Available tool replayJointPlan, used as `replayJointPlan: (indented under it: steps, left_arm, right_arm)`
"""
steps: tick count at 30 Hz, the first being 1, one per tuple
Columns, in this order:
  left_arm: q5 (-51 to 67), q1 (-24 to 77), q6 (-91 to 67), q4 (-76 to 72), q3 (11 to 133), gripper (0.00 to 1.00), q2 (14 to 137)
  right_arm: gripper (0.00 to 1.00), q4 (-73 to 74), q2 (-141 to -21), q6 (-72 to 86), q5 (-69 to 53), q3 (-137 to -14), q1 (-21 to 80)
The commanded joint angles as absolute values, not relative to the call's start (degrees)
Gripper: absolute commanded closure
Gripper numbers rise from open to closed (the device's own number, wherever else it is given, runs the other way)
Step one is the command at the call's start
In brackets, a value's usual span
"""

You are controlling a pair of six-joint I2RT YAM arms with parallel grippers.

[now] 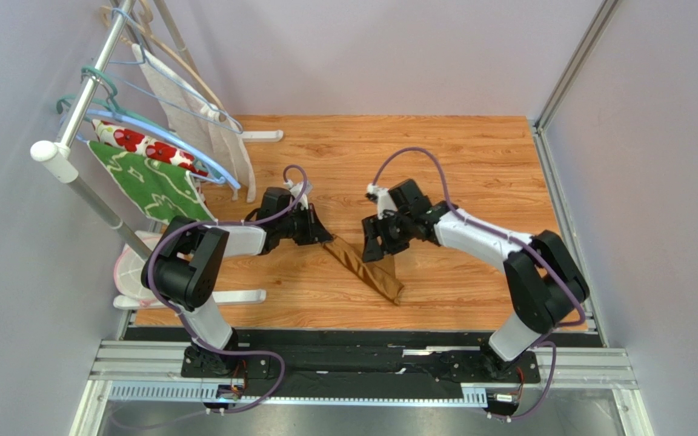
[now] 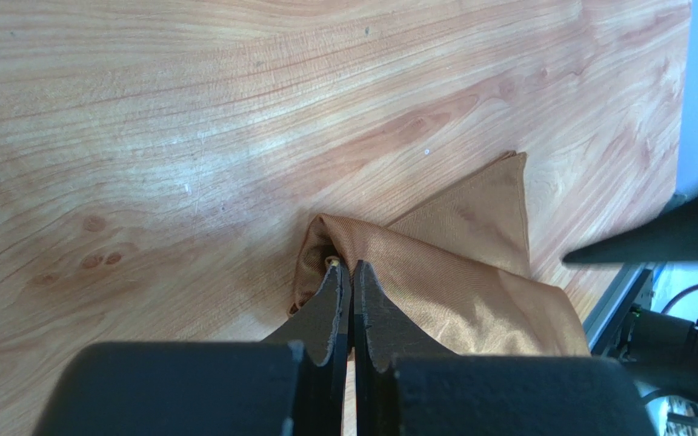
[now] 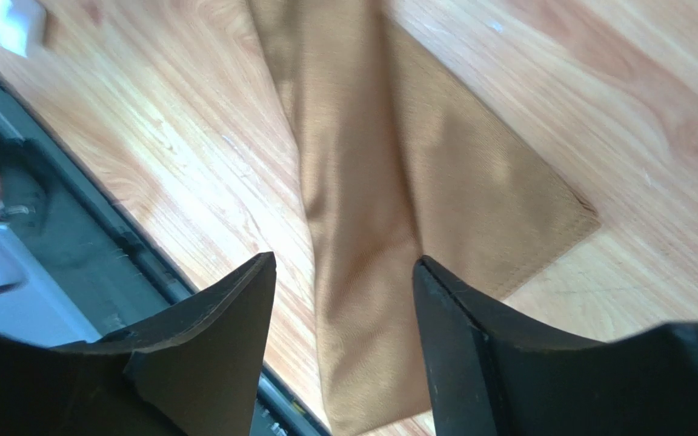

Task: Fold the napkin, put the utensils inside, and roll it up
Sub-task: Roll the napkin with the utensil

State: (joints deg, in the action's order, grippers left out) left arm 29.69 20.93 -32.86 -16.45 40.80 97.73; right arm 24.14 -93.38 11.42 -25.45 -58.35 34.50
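— While both arms are reaching in over the pale, orange-brown wood-grain tabletop [image 1: 471,163], where is the thin golden-brown cloth napkin [image 1: 366,270] lying?

— It is lying near the middle of the boards as a long narrow bundle, running diagonally from the left gripper [image 1: 323,234] down toward the near edge. One pointed corner is sticking out flat to the side.

— And what are the left jaws doing?

— They are pressing fully together on the puckered upper end of the napkin (the fabric is bunching up around the black tips).

— What about the right gripper [image 3: 343,263]?

— Its jaws are standing wide apart, one on each side of the bundle, and holding nothing. Whether the tips are touching the cloth I cannot tell.

— What is surrounding the table?

— Plain grey walls [image 1: 371,54] are closing it in on three sides, and a black and silver metal rail [image 1: 362,368] is carrying both arm bases along the near edge. At the far left a white tube rack [image 1: 70,136] is leaning over the corner, with a green leaf-patterned cloth [image 1: 148,186] and a white cloth with red flowers [image 1: 139,143] hanging from it on wire hangers, well apart from the napkin.
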Motion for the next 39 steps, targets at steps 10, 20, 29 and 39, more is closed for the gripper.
replayJointPlan:
  steps: [10,20,29,39]
  left_arm:
    - [29.44,20.74,-30.94,-14.85,42.63,1.0,97.91]
    - [29.44,20.74,-30.76,-14.59,42.89,1.0,97.73]
    - [30.32,20.74,-30.59,-14.94,42.63,1.0,97.38]
    - [27.87,20.3,-29.8,-16.61,39.91,0.34,90.98]
  right_arm:
    - [0.43,19.95,-94.03,0.71,27.68,-58.53,63.45]
    - [0.53,17.76,-99.22,-1.93,29.36,-57.13,66.09]
    - [0.52,17.75,-101.52,3.51,23.21,-53.62,62.76]
    - [0.83,15.03,-97.13,8.08,-1.2,-47.47,54.25]
